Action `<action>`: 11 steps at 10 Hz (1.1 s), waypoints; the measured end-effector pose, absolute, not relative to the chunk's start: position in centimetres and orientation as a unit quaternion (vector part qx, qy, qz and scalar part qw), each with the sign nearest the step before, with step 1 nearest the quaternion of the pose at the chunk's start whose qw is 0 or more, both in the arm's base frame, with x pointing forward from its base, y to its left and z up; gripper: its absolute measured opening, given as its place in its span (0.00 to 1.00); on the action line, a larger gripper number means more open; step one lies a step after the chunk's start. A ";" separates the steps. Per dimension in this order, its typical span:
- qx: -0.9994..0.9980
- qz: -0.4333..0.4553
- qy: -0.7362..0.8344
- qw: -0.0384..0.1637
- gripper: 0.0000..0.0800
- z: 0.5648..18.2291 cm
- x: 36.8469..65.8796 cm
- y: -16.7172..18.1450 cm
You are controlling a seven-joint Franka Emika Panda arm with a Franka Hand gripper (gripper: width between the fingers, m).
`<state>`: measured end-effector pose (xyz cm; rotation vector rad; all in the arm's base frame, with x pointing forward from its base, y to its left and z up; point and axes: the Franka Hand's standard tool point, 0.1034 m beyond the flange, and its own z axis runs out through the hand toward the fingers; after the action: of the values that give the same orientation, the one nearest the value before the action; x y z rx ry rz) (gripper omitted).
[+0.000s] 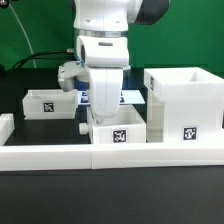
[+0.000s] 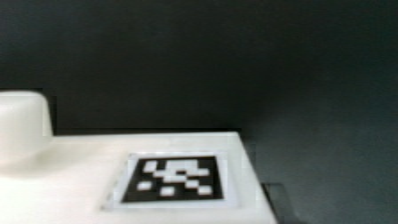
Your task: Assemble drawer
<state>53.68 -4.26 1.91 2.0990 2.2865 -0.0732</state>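
Gripper (image 1: pixel 101 112) is down at the left wall of the middle tray (image 1: pixel 118 131), which sits on the dark table (image 1: pixel 110 195) just behind the long low rail (image 1: pixel 60 155). The fingertips are lost behind the tray, so can't tell whether the jaws are spread or closed. The wrist view gives only a rounded white piece (image 2: pixel 18 125) beside a flat white surface (image 2: pixel 71 165) bearing a tag (image 2: pixel 175 180). Second tray (image 1: pixel 50 101) lies apart toward the exterior view's left, and the tall casing (image 1: pixel 185 100) stands open-topped just beside the middle tray on the exterior view's right.
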 end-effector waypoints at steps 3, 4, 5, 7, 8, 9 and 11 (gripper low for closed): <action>0.679 -0.024 0.734 0.018 0.05 1.9 53.7 -4.1; 0.680 -0.024 0.733 0.018 0.05 1.9 53.7 -4.3; 0.680 -0.014 0.732 0.028 0.05 1.9 53.8 -4.3; 0.688 -0.013 0.725 0.026 0.05 1.7 53.8 -3.7; 0.691 -0.012 0.722 0.025 0.05 1.7 53.8 -3.2; 0.694 -0.011 0.719 0.024 0.05 1.7 53.8 -2.8; 0.702 -0.009 0.712 0.023 0.05 1.7 54.0 -2.1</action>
<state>54.00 -2.07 1.65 2.1724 2.2055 -0.0270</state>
